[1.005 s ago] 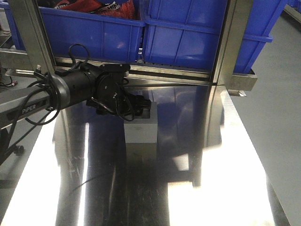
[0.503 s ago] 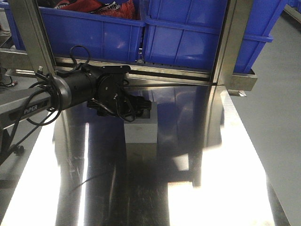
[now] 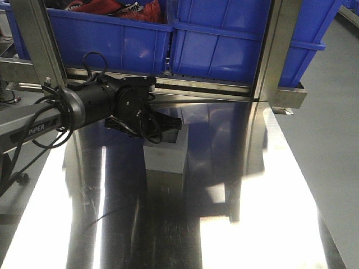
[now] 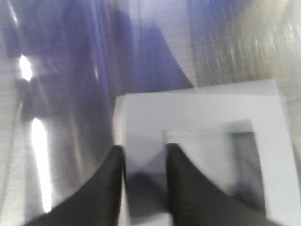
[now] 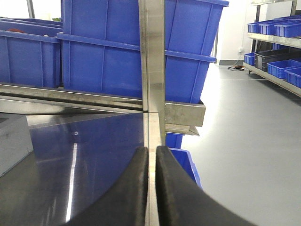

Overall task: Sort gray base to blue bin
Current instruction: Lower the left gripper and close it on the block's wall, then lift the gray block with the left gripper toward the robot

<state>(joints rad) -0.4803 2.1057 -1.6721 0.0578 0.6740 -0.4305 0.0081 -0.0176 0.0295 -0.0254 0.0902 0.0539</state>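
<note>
since half a second ago the gray base [image 3: 165, 157] has shifted a little left and toward the camera in the front view and looks slightly larger. the left pincer [image 3: 168, 130] above it has closed and its wrist has stayed in place. whether the base has left the shiny surface [image 3: 252, 213] cannot be told, since its lower edge merges with its own reflection.

in the left wrist view, which is blurred, the left pincer [image 4: 145, 183] straddles one wall of the gray base [image 4: 207, 113]. one dark finger [image 4: 106, 193] lies against the outside of that wall. the other finger [image 4: 188, 193] is down in the square recess. both press on the wall, so the pincer is clamped on the base.

the right pincer [image 5: 150, 153] is held almost level, well above the surface [image 5: 84, 155], its fingers drawn almost together with nothing between them. the gray base [image 5: 14, 141] shows only at the left edge of that view, well apart from it.

the blue bins [image 3: 224, 45] stand on the metal rack [image 3: 275, 61] just behind the base and higher than it.
</note>
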